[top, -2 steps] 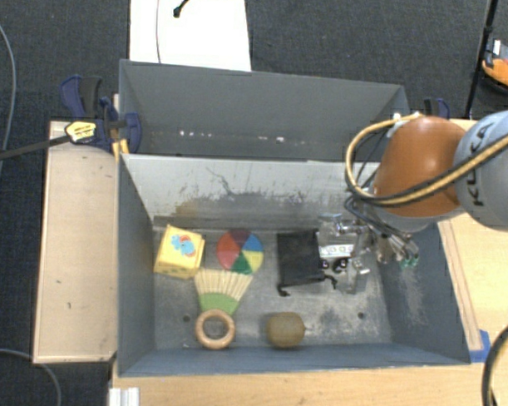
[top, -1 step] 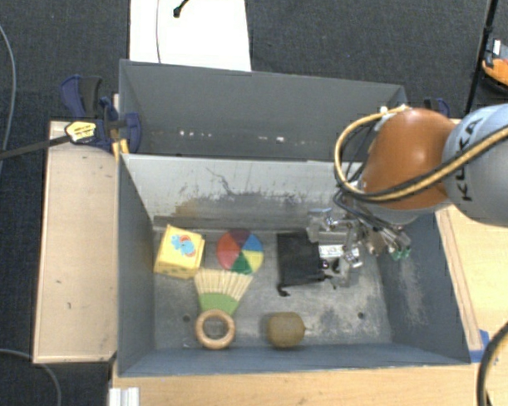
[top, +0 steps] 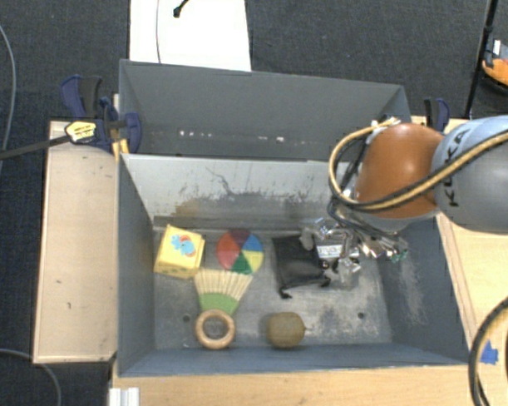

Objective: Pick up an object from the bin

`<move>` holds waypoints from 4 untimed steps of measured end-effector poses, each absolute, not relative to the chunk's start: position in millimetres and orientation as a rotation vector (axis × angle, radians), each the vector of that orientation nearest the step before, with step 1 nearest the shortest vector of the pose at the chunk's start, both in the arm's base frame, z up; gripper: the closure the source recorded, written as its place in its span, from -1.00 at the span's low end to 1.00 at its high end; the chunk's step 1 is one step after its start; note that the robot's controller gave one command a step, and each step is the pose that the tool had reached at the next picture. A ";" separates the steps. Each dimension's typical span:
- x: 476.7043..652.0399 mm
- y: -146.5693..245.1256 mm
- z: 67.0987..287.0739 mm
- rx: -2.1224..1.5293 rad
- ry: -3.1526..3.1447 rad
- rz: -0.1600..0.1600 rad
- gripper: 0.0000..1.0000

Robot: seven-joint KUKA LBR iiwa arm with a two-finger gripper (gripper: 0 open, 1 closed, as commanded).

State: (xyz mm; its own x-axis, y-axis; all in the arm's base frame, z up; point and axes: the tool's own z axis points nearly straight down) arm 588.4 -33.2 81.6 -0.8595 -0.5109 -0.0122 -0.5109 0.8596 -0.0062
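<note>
From where I stand, the arm (top: 479, 185) comes in from the right, its rounded orange cover (top: 395, 171) looped with yellow and black cables, and it hangs low over the right half of the grey metal bin (top: 257, 115). The gripper (top: 342, 258) sits down near the floor, right at the right-hand edge of a flat black object (top: 292, 256), a dark, irregular piece lying about mid-floor; whether they touch I cannot tell. Nor can I tell whether the gripper is released or clenched, as its metal parts blur together against the dark piece. To the left of the black piece lies a ball (top: 240, 251) in red, blue, yellow and green segments, and further left a yellow block (top: 180, 252) with a printed face. In front of the ball is a shuttlecock (top: 220, 290), cream skirt fanned out above a green base, and just below it a wooden ring (top: 200, 328). A brownish oval lump (top: 284, 329) rests near the front wall, apart from the gripper.
</note>
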 end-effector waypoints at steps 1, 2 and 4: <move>589.1 -28.5 71.1 -0.879 3.000 -0.005 1.00; 589.0 -28.4 70.8 -0.879 3.000 -0.005 1.00; 586.7 -27.9 93.7 -0.880 3.007 0.000 1.00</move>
State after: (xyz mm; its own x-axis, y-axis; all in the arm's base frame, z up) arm 586.7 -27.9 93.7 -0.8423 -0.5390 -0.0078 -0.5390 0.8423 -0.0021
